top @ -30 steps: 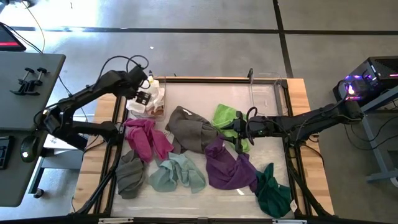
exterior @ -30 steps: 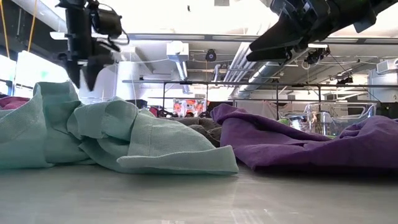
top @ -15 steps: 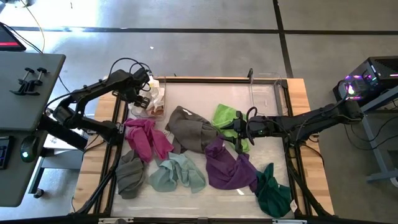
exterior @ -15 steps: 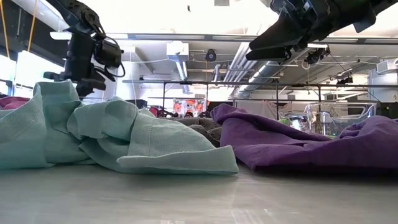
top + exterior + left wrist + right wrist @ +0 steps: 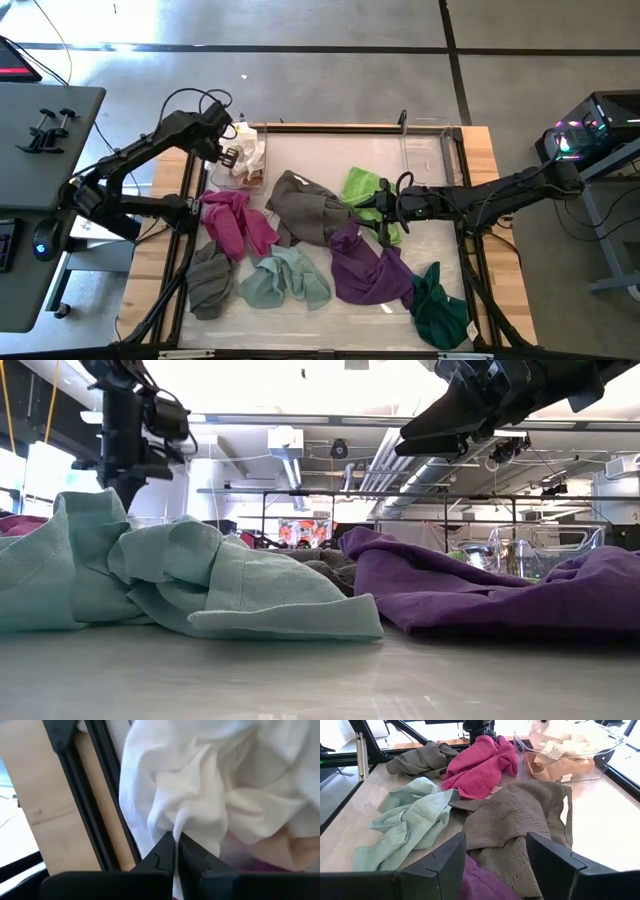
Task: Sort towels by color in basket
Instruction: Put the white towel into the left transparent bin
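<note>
My left gripper [image 5: 229, 156] hangs over the clear basket [image 5: 252, 176] at the table's far left and is shut on a cream towel [image 5: 210, 785] that lies in it. A tan towel [image 5: 555, 770] lies under the cream ones. On the table lie magenta [image 5: 235, 220], grey-brown [image 5: 305, 205], lime green [image 5: 365, 190], purple [image 5: 365, 265], mint [image 5: 285, 280], grey [image 5: 210, 280] and dark green [image 5: 440, 310] towels. My right gripper [image 5: 496, 865] waits open above the edge of the purple towel, next to the lime green one. My left gripper pinches a raised fold of the cream towel [image 5: 178, 827] between its two fingertips [image 5: 165, 851]. The fingers come from above, pointing down into the basket. The rest of the towel lies bunched in the basket; one layer or several, I cannot tell.
A second clear basket [image 5: 430, 150] stands at the far right of the table. Black frame rails [image 5: 188, 190] run along the table's left and right sides. Bare tabletop [image 5: 320, 150] shows along the far edge between the two baskets.
My left gripper has dipped down into the far-left basket and shut on the cream towel. The towels on the table have kept still.
</note>
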You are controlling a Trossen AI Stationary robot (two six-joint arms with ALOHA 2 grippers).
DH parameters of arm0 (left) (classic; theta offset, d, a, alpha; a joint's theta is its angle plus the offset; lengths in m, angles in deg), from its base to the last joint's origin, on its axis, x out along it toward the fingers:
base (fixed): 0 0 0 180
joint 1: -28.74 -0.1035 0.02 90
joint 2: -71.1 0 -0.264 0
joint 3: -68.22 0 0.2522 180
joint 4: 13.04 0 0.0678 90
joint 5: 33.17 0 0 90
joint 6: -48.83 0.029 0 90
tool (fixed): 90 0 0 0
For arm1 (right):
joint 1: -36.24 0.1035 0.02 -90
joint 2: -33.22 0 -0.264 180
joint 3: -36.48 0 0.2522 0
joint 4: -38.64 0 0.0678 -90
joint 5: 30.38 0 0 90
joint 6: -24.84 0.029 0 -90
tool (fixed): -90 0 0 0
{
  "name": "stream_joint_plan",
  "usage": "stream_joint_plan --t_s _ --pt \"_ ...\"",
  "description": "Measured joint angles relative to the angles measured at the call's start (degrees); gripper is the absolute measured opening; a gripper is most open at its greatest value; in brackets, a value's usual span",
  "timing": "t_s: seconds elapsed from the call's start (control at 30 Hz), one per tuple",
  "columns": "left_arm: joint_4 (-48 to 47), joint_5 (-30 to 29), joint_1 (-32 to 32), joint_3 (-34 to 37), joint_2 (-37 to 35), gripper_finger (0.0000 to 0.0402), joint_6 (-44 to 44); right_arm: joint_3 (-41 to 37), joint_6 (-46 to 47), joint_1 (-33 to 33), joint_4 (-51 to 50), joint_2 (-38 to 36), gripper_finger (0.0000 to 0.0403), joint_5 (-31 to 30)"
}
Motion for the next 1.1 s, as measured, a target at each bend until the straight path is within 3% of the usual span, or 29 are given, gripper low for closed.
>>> stream_joint_plan --t_s 0.27,0.47,1.1 --pt "1.67 -0.06 1.81 -3.02 -4.21 0.0001 0.02 0.00 0.00 0.00 0.01 0.00 0.0204 -0.02" --pt "8.83 2.88 5.60 -1.75 -5.04 0.0000 -0.02 0.00 0.00 0.00 0.02 0.00 0.0204 -0.05" --pt "30.83 9.60 8.48 11.69 8.10 0.0000 0.92 0.00 0.17 0.00 0.02 0.00 0.0204 -0.20"
